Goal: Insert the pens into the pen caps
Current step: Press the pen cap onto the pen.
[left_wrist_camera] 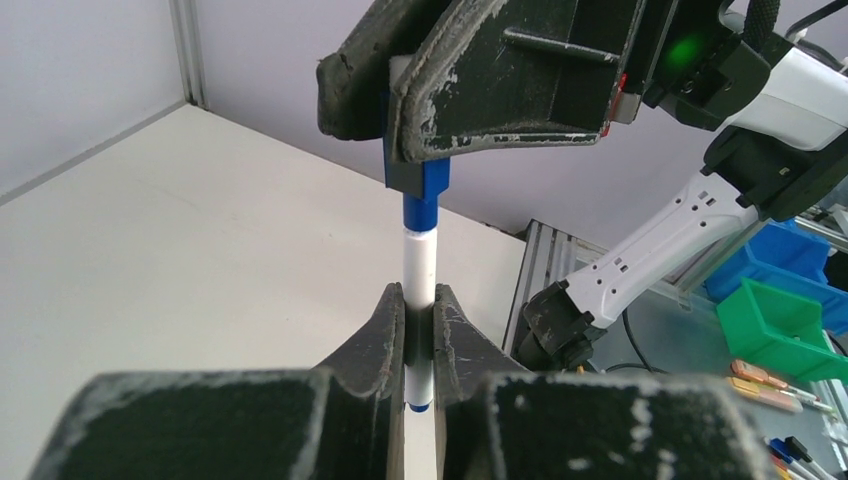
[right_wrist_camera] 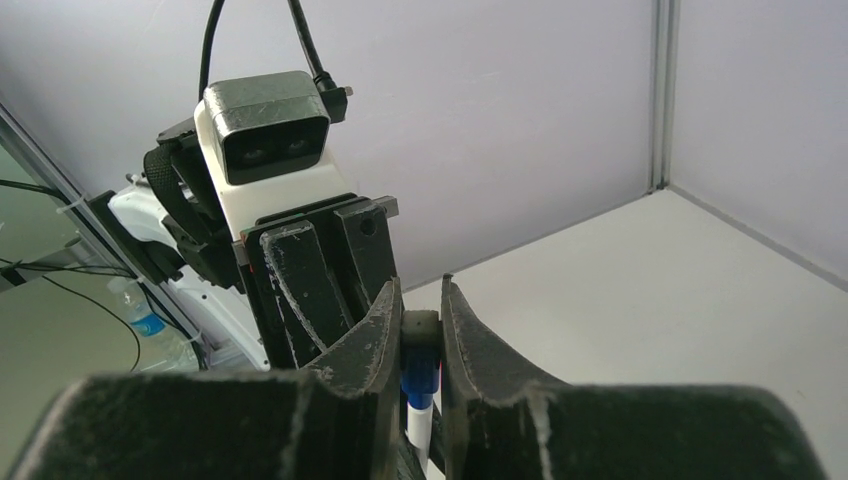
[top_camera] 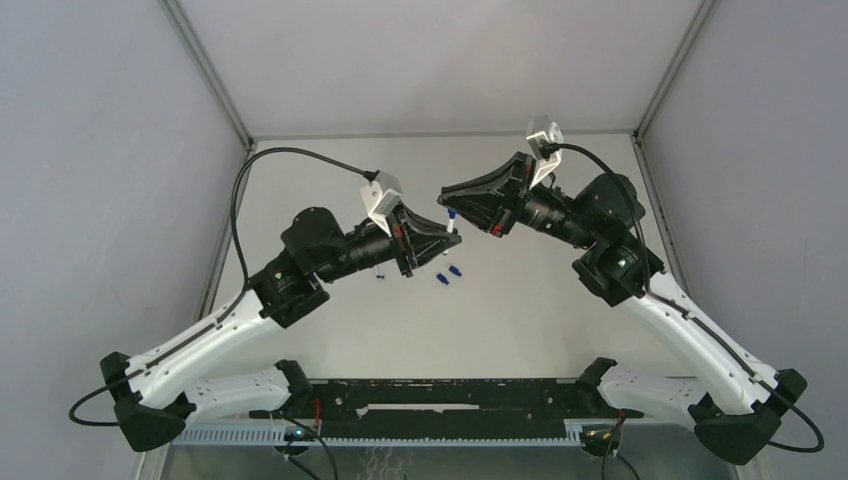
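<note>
Left gripper [left_wrist_camera: 418, 300] is pressed tight on the pen [left_wrist_camera: 420, 265], pinching it low on the barrel. That leaves the top half free and upright, presumably so the cap end stays clear for mating.

Right gripper [right_wrist_camera: 420, 305] comes in from the right, roughly level, jaws clamped on the pen cap [left_wrist_camera: 424, 190]. It grips the sides, so the cap's open end faces down the pen's axis.

The cap sits at the pen's top end, in line with it and touching. I can't tell if it's fully seated; my guess is it needs a straight axial push.

All of this is in mid-air above the table [top_camera: 520, 310], which leaves room to push along the axis.

Loose caps [top_camera: 441, 278] lie on the table: two just base-side of the pen; further left are white pens with blue tips. More pens visible off the table, near the bins.

Risk: any tilt between the arms could jam the cap or slip the thin barrel.
</note>
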